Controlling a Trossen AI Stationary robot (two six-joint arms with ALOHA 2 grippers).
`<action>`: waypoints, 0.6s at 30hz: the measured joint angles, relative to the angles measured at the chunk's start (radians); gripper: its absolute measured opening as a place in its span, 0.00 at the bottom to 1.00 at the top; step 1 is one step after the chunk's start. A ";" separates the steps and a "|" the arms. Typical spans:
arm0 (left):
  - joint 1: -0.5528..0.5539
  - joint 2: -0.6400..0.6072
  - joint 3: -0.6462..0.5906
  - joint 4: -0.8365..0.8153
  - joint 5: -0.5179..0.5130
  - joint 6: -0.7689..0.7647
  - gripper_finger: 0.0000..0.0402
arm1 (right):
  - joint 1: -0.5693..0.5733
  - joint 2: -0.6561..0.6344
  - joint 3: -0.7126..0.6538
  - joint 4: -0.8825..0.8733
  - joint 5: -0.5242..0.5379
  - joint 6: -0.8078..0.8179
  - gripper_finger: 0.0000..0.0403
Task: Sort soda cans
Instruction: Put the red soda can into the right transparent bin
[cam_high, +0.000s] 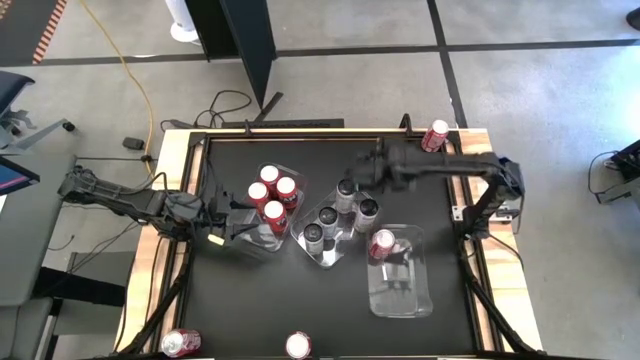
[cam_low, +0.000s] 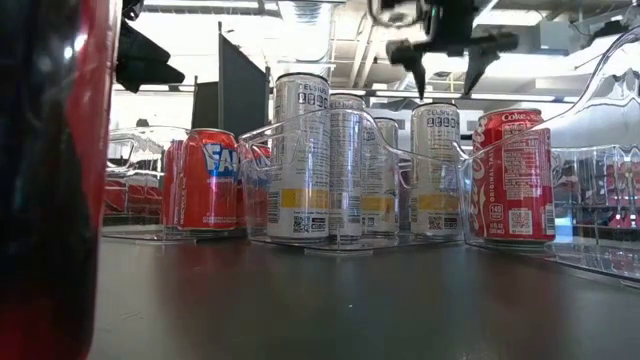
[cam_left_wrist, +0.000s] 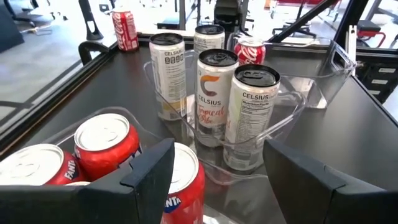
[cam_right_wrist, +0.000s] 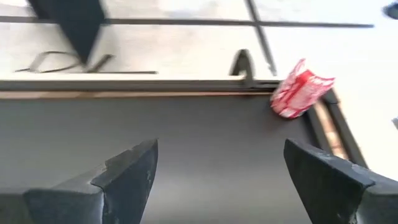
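Several red soda cans (cam_high: 272, 195) stand upright in a clear tray (cam_high: 262, 243) at the table's left. Several silver soda cans (cam_high: 340, 212) with dark tops stand in a middle tray (cam_left_wrist: 292, 112). One red can (cam_high: 382, 243) stands in the right tray (cam_high: 405, 295). Another red can (cam_right_wrist: 301, 87) stands at the far right corner. My left gripper (cam_high: 222, 235) hovers open at the near end of the left tray, its fingers above the red cans (cam_left_wrist: 102, 143). My right gripper (cam_high: 362, 170) hangs open above the far middle of the table (cam_low: 445, 55), with nothing between its fingers (cam_right_wrist: 130, 171).
Two red cans (cam_high: 180, 343) (cam_high: 298, 345) stand at the table's near edge; one fills the left of the low view (cam_low: 45, 180). A raised black rim (cam_high: 300, 130) frames the table. Bare tabletop lies at the near left (cam_high: 250, 300) and far middle (cam_right_wrist: 186, 124).
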 joint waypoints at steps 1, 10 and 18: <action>0.000 0.000 0.000 0.004 0.000 0.007 0.60 | -0.042 -0.006 0.000 0.000 -0.011 -0.014 0.90; 0.000 -0.001 0.000 0.061 -0.001 0.053 0.60 | -0.391 -0.064 0.000 -0.001 -0.134 -0.163 0.93; 0.000 -0.001 0.000 0.063 0.011 0.099 0.60 | -0.654 -0.052 -0.010 0.029 -0.259 -0.333 0.98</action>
